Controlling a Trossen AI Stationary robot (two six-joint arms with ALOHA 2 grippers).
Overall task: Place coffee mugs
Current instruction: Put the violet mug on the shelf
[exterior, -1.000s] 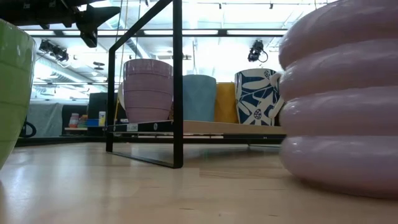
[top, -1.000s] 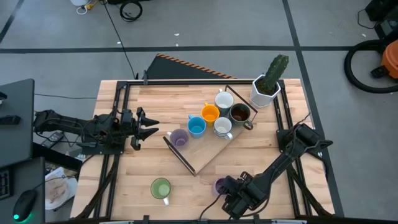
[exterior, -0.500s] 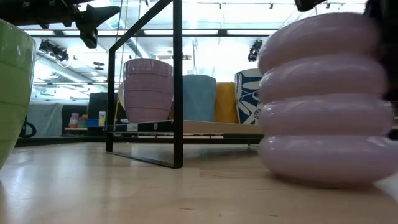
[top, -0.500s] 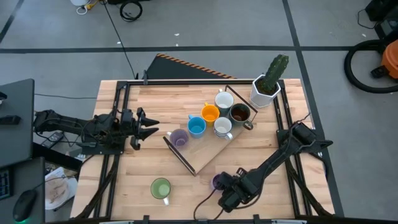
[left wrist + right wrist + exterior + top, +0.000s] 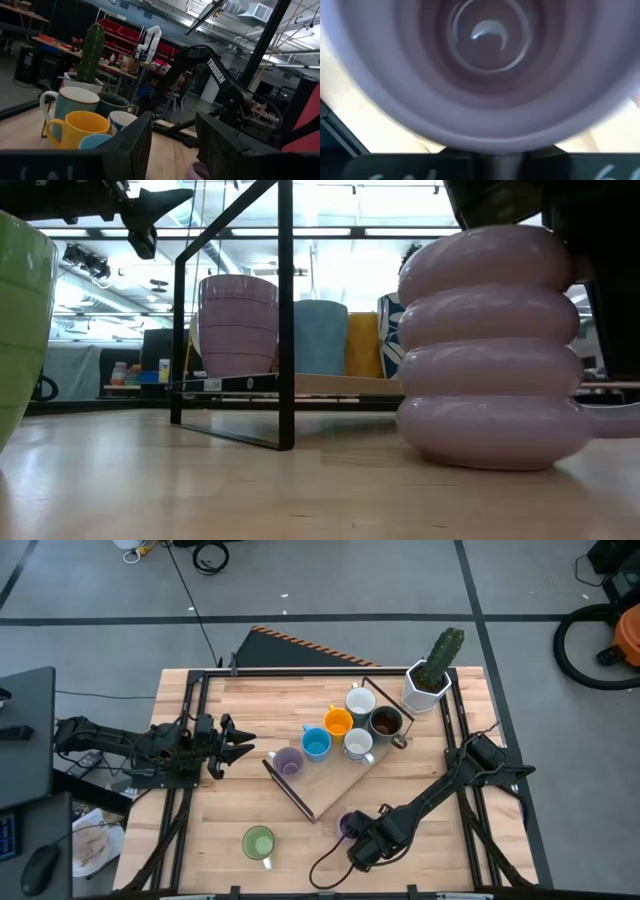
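Right claw grips 1 lilac mug; 6 mugs on tray; left claw open.

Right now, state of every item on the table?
Ribbed lilac mug: upright on table, right gripper at its rim.
Other lilac mug: upright on board.
Blue mug, orange mug, white mug, second white mug, brown mug: upright on board.
Green mug: upright on table.
Cactus pot: upright.
Left gripper: open, empty.

Left pincer parted at table's left; right pincer low, front.
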